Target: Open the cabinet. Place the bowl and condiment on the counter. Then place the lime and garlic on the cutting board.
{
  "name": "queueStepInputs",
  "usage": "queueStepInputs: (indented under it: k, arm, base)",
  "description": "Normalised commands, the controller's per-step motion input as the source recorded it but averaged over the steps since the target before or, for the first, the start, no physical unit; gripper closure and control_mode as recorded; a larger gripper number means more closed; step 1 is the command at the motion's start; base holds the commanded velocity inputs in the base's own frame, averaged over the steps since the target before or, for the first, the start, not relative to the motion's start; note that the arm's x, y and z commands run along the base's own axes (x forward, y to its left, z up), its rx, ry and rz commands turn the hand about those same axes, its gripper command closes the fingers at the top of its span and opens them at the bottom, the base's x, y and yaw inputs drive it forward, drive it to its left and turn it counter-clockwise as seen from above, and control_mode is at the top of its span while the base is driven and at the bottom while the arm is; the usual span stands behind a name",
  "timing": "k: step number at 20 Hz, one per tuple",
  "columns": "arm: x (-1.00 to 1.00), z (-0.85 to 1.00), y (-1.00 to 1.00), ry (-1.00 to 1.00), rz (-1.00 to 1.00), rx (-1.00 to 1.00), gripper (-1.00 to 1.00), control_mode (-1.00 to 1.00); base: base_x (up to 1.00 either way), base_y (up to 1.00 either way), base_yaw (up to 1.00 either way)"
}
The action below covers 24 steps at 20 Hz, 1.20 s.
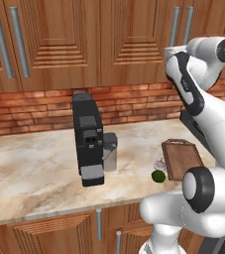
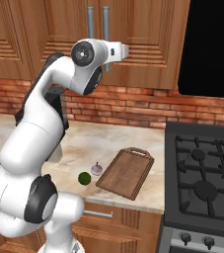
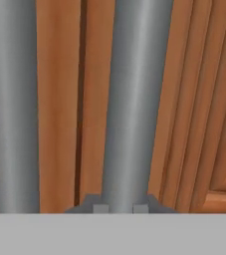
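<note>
Gripper (image 3: pixel 120 208) pressing up to right cabinet handle (image 3: pixel 134 99), fingertips (image 3: pixel 100 208) straddling bar, slightly apart, grip unclear. Cabinet doors (image 2: pixel 133 39) sitting closed. Lime (image 2: pixel 84 178) and garlic (image 2: pixel 97 169) lying near counter (image 2: pixel 98 143) front edge, just beside cutting board (image 2: pixel 127 172).

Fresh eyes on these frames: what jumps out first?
The white arm reaches up to the closed upper cabinet, its end effector straddling the right-hand grey door handle. On the marble counter, a black coffee machine stands tall. Right of it, the lime and garlic lie just off the cutting board, beside the stove.
</note>
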Motion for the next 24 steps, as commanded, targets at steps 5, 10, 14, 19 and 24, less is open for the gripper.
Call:
queueStepInputs:
  k: [5, 10, 14, 19, 24]
  arm:
    - [0.17, -0.07, 0.02, 0.09, 0.0, 0.01, 1.0, -1.0]
    - [-0.16, 0.05, -0.21, 0.13, 0.02, 0.06, 1.0, -1.0]
    - [-0.36, 0.08, -0.35, 0.09, 0.0, 0.1, 1.0, -1.0]
    - [-0.45, 0.02, -0.42, 0.07, 0.0, 0.12, 1.0, -1.0]
    - [-0.48, 0.0, -0.46, 0.02, 0.0, 0.11, 1.0, -1.0]
  base:
    - [0.0, 0.0, 0.0]
    - [0.0, 0.0, 0.0]
    - [0.0, 0.0, 0.0]
    - [0.0, 0.0, 0.0]
    - [0.0, 0.0, 0.0]
